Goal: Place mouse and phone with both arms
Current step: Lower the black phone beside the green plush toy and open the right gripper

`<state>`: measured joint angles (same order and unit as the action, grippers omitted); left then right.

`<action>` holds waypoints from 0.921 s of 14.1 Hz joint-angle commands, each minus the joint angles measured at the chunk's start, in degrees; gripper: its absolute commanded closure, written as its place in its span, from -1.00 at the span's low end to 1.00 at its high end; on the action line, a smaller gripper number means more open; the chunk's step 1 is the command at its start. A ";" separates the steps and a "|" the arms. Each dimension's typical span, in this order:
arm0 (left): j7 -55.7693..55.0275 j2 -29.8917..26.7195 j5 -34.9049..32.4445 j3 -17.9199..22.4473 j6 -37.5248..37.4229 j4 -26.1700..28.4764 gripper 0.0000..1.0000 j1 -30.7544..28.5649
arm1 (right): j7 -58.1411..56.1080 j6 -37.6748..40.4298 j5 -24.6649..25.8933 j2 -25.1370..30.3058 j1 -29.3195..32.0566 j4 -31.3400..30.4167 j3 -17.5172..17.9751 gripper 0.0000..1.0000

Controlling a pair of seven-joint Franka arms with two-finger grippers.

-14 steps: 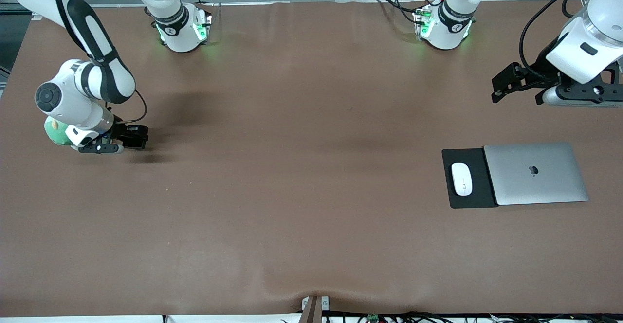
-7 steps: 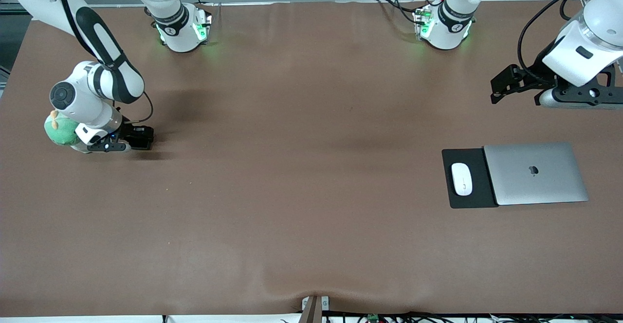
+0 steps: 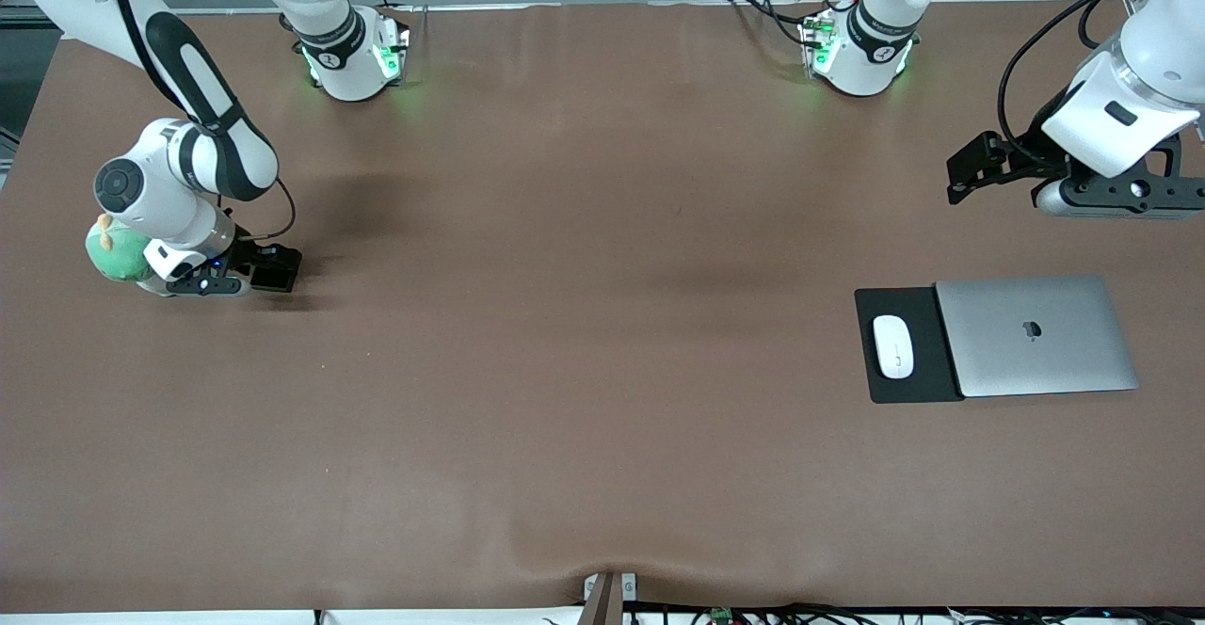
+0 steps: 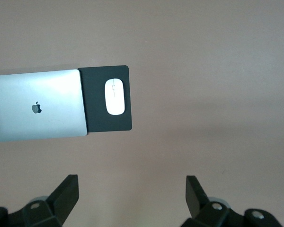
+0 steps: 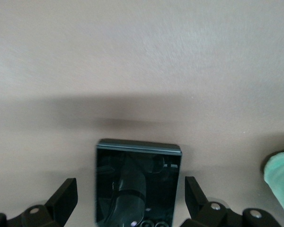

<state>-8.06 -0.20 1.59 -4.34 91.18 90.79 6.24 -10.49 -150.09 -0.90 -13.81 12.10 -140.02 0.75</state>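
Observation:
The white mouse lies on a black mouse pad toward the left arm's end of the table; it also shows in the left wrist view. The black phone lies flat on the table between my right gripper's spread fingers, with a gap on each side. My right gripper is open and low over the phone, which it mostly hides in the front view. My left gripper is open and empty, up in the air over bare table.
A closed silver laptop lies beside the mouse pad, overlapping its edge, and shows in the left wrist view. A green plush toy sits by the right arm's wrist and shows in the right wrist view.
My right gripper has shifted a little toward the table's middle, away from the plush toy. My left arm's wrist has stayed at about the same height. The mouse and laptop have not moved.

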 commanded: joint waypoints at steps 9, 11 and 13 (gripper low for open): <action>1.12 0.02 -1.24 -0.05 0.14 -0.35 -1.00 -0.18 | 1.96 49.95 0.29 7.66 -5.59 42.42 0.83 -1.00; 1.20 0.37 -1.15 -0.05 0.23 -0.44 -1.00 -0.18 | 1.96 53.67 0.29 7.92 -5.68 46.49 0.74 -1.00; 1.29 0.20 -1.15 -0.05 0.23 -0.44 -1.00 -0.26 | 2.05 57.09 0.37 8.19 -5.68 49.48 0.57 -1.00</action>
<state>-8.06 -0.12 1.45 -4.31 91.27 90.80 6.17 -9.29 -96.49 -0.89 -4.51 6.63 -94.65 1.63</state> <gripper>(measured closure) 0.000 0.000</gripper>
